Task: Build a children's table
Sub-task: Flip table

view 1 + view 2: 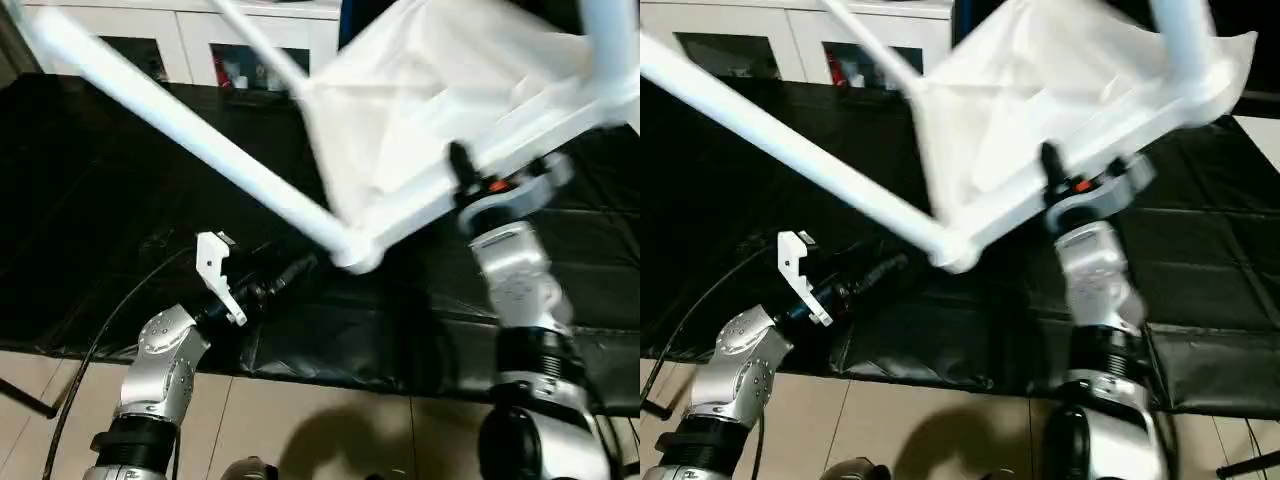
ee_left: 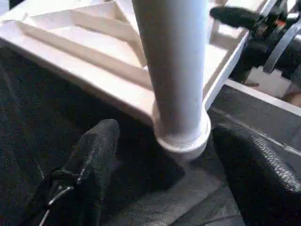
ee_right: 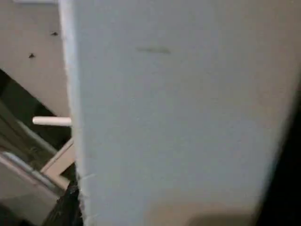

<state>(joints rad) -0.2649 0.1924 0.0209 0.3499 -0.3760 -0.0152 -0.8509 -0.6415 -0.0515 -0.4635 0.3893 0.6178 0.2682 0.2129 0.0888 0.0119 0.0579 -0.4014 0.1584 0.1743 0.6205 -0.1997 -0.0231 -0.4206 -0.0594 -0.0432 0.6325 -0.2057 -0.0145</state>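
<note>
At the top's (image 1: 420, 110) near rim, our right jaws (image 1: 470, 180) pinch the edge and hold the table tilted above the black counter (image 1: 100, 200), underside toward us. Our left jaws (image 2: 155, 183) stand wide and empty, just short of the corner socket, touching nothing. A leg (image 1: 190, 135) runs out from that socket, with others seated too. We judge the step is turning it upright: steady that leg low with the left, then rotate slowly.
</note>
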